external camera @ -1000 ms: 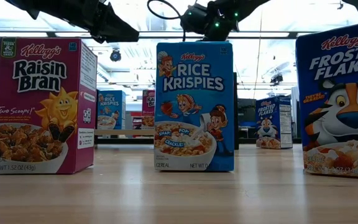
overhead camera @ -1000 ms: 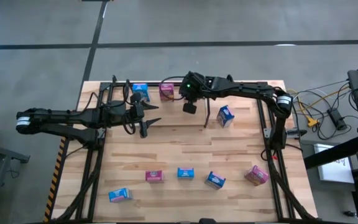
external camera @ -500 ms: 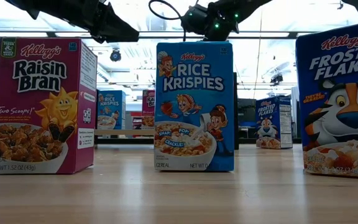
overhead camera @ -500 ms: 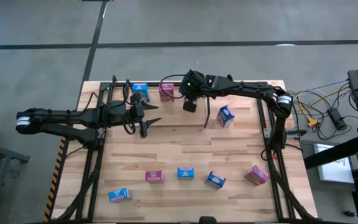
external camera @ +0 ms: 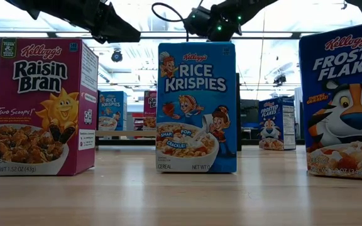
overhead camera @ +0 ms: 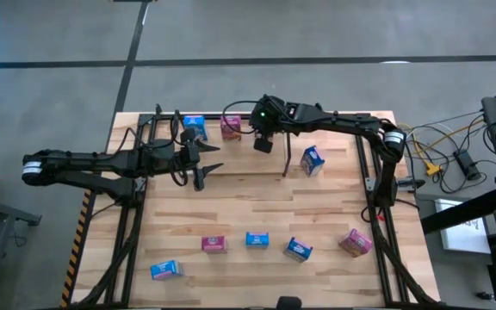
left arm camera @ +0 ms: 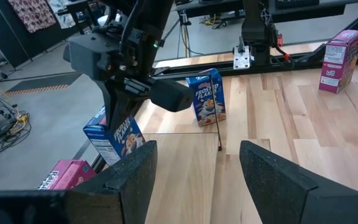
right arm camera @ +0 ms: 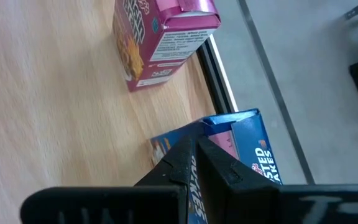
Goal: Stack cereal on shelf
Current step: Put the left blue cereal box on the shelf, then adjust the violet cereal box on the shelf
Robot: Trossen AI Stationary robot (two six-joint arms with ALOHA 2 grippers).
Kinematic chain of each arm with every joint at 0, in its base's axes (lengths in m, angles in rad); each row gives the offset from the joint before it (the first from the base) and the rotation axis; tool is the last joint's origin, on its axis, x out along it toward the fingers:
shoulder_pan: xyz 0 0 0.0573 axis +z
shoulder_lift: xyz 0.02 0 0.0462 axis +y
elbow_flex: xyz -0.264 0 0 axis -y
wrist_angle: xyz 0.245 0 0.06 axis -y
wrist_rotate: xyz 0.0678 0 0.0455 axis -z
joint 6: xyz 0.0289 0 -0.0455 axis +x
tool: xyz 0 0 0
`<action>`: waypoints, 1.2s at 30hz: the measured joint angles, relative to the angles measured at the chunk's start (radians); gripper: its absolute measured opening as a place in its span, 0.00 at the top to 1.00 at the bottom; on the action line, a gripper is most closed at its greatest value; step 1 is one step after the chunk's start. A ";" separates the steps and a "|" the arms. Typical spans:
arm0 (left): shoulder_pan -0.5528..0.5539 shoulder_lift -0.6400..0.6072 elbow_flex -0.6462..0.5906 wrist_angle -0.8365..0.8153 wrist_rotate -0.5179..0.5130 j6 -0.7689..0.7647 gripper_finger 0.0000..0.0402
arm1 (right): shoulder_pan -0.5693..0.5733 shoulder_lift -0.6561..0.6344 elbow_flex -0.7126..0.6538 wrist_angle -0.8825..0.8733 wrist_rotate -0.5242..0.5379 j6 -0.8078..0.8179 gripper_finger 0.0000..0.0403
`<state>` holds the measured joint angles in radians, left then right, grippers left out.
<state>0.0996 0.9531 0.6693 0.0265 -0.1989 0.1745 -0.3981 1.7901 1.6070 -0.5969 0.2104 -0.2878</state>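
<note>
Pale wood planks make up the bench (overhead camera: 257,202), and along its near edge a loose row of cereal stands well apart from the arms: a blue box (overhead camera: 166,269) at the left corner, a pink Raisin Bran box (overhead camera: 214,244), a blue Rice Krispies box (overhead camera: 257,239), a blue Frosted Flakes box (overhead camera: 298,249) and a tilted pink box (overhead camera: 356,242) towards the right. In the low view the three middle ones fill the foreground and hide most of the bench behind them. Farther in, the left hand (overhead camera: 207,165) hovers over bare wood, its two dark fingers (left arm camera: 132,177) spread apart with nothing between them. Beyond it a lone blue Frosted Flakes box (overhead camera: 313,159) stands upright just beside a thin black rod (left arm camera: 218,132) of the shelf (overhead camera: 158,120). At the far edge, a blue box (overhead camera: 194,128) and a pink box (overhead camera: 230,127) stand on the shelf's wood panel near each other. The right hand (overhead camera: 263,145) hangs just beside the pink one, fingers (right arm camera: 194,165) pressed together and empty; from its wrist camera they cover part of a blue Frosted Flakes box. Grey floor (overhead camera: 317,30) lies past the bench.
</note>
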 joint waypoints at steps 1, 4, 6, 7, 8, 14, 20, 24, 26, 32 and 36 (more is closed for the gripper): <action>0.000 0.000 0.000 0.000 0.000 0.000 0.47 | 0.000 0.000 -0.001 0.000 0.000 0.000 0.97; 0.000 0.000 0.000 0.000 0.000 0.000 0.47 | 0.002 0.000 -0.001 -0.003 0.000 -0.003 0.97; 0.000 0.000 0.000 0.000 0.000 0.000 0.47 | 0.007 -0.001 -0.001 -0.007 -0.002 -0.003 0.97; 0.000 0.000 0.000 0.000 0.000 0.000 0.47 | 0.012 -0.004 -0.001 -0.015 -0.007 -0.004 0.97; 0.000 0.000 0.000 0.000 0.000 0.000 0.47 | 0.017 -0.006 -0.001 -0.022 -0.009 -0.009 0.97; 0.000 0.000 0.000 0.000 0.000 -0.012 0.47 | 0.069 -0.033 -0.006 -0.034 -0.037 -0.029 0.97; -0.001 0.000 0.000 -0.025 0.000 -0.053 0.47 | 0.134 -0.067 -0.032 -0.033 -0.038 -0.041 0.97; -0.007 0.000 0.000 -0.043 0.000 -0.081 0.47 | 0.172 -0.093 -0.083 0.001 -0.038 -0.044 0.97; -0.011 0.002 0.000 -0.045 0.001 -0.093 0.47 | 0.186 -0.108 -0.115 0.015 -0.038 -0.044 0.97; -0.033 0.024 0.000 -0.050 0.001 -0.133 0.47 | 0.226 -0.161 -0.243 0.140 -0.039 -0.046 0.97; -0.042 0.056 0.000 -0.049 0.001 -0.157 0.47 | 0.245 -0.194 -0.342 0.289 -0.086 -0.073 0.97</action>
<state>0.0580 1.0092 0.6693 -0.0225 -0.1976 0.0176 -0.1535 1.5960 1.2653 -0.3076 0.1241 -0.3610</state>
